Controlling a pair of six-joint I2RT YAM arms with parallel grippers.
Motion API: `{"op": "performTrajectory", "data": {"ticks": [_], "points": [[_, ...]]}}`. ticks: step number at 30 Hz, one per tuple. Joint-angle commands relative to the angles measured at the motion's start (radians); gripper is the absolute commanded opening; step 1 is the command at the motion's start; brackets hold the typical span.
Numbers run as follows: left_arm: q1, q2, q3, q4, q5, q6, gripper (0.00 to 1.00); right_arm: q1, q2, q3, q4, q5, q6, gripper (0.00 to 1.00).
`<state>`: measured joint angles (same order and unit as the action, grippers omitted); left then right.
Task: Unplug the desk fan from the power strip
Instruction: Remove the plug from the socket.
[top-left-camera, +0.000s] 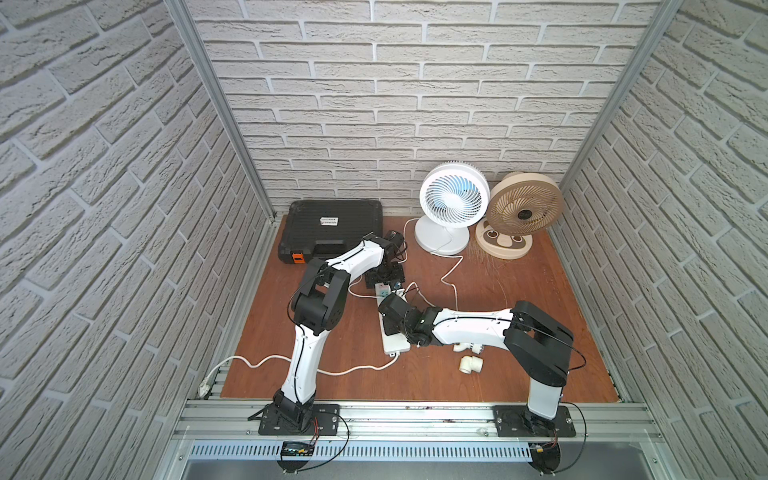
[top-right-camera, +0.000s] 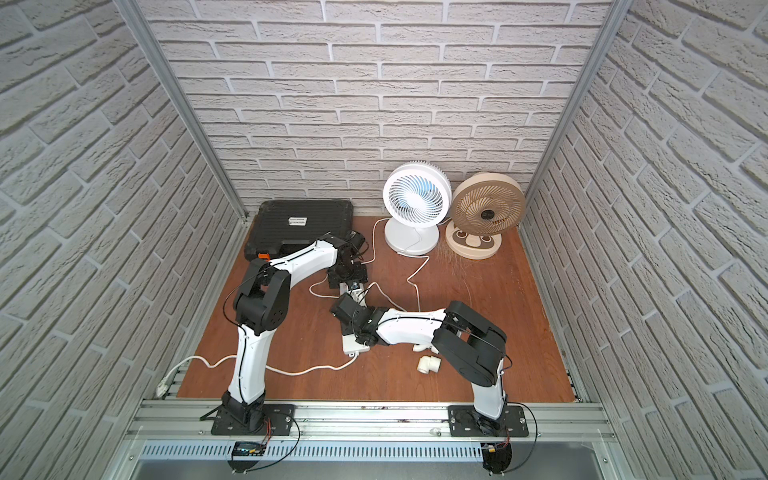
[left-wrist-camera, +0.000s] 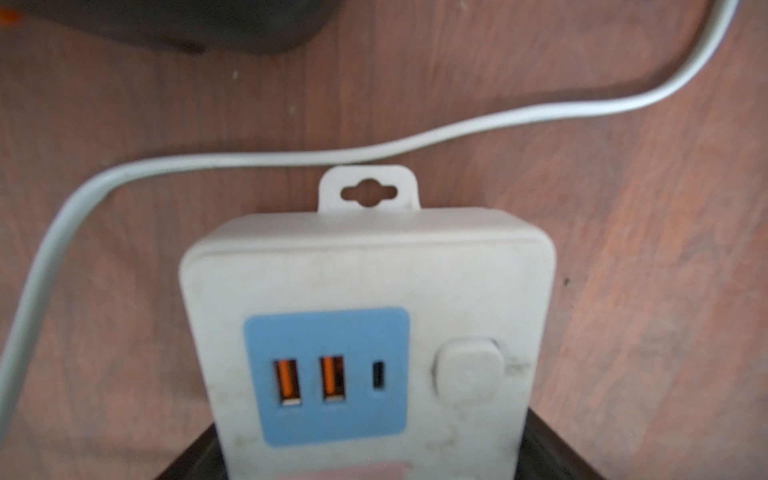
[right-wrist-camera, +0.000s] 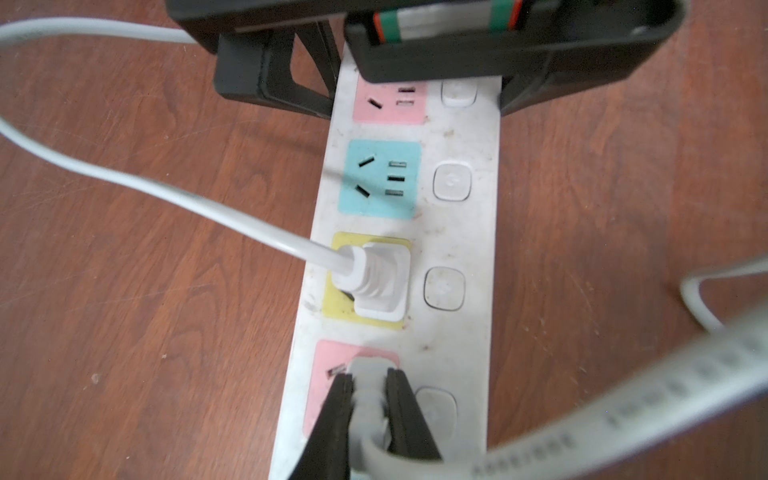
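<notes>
The power strip (top-left-camera: 395, 343) lies lengthwise in the middle of the wooden table. My left gripper (left-wrist-camera: 374, 457) is closed across its far end, beside the USB ports, with one black finger (right-wrist-camera: 266, 79) on each side. My right gripper (right-wrist-camera: 370, 390) is shut on a white plug (right-wrist-camera: 368, 370) seated in a pink socket. A second white plug (right-wrist-camera: 380, 282) sits in the yellow socket beside it, and its cord (right-wrist-camera: 166, 191) runs off to the side. A white desk fan (top-left-camera: 453, 199) and a beige fan (top-left-camera: 524, 212) stand at the back right. I cannot tell which plug belongs to which fan.
A black tool case (top-left-camera: 332, 232) lies at the back left, close to the left arm. White pipe elbows (top-left-camera: 471, 365) lie under the right forearm. The strip's own cord (top-left-camera: 340, 371) snakes to the front left edge. Brick walls close three sides.
</notes>
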<state>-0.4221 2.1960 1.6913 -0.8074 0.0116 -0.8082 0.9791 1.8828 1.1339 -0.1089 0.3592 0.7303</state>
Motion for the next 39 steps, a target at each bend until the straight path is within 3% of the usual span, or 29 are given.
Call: {"op": "performTrajectory", "data": {"ticks": [1, 16, 25, 34, 39], "points": [[0.003, 0.098, -0.07, 0.017, 0.028, 0.013, 0.0, -0.005, 0.02, -0.002, 0.02, -0.047, 0.013, 0.03], [-0.002, 0.107, -0.058, 0.019, 0.035, 0.01, 0.0, 0.114, 0.088, 0.177, -0.191, 0.254, -0.133, 0.03], [-0.005, 0.102, -0.064, 0.02, 0.035, 0.01, 0.0, 0.108, 0.088, 0.147, -0.15, 0.215, -0.11, 0.03], [-0.006, 0.095, -0.068, 0.022, 0.036, 0.014, 0.0, 0.02, 0.027, 0.005, 0.001, -0.009, 0.018, 0.03], [-0.007, 0.097, -0.068, 0.023, 0.037, 0.014, 0.0, 0.008, 0.021, -0.006, 0.002, -0.034, 0.027, 0.03]]}}
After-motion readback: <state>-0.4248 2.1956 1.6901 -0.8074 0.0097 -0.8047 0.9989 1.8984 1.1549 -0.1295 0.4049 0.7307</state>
